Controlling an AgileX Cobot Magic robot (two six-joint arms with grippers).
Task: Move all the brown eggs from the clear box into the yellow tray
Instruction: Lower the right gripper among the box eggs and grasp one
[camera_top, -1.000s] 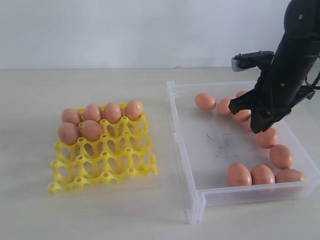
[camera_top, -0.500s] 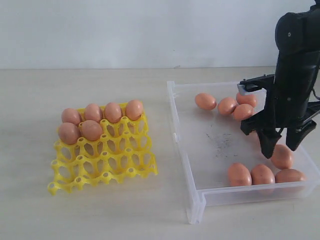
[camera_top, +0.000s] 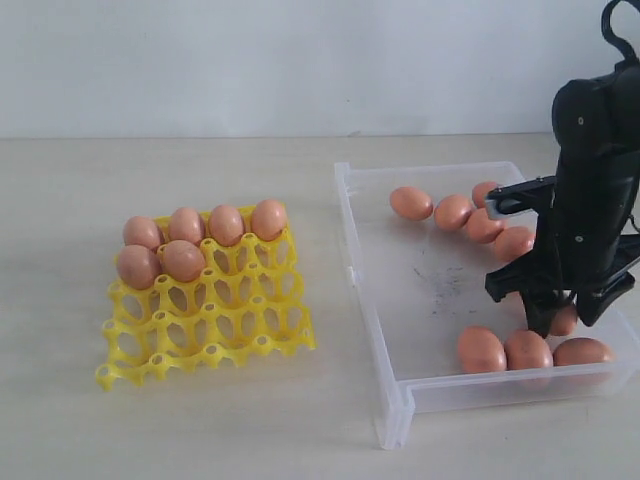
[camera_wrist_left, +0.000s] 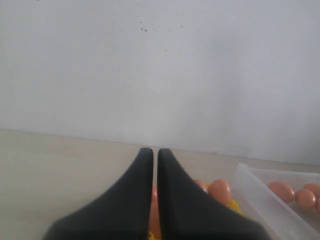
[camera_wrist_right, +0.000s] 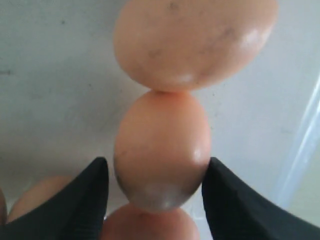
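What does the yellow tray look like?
The yellow tray is bright plastic, a square four-by-four grid of open lattice cups. It lies flat on the pale table, left of the clear box and not touching it. Six brown eggs sit in it: four fill the back row, two the next row's left cups.

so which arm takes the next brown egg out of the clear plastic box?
Right. The right end effector is down in the clear plastic box, open, straddling a smooth brown egg. The left end effector is shut, held high away from the yellow lattice tray.
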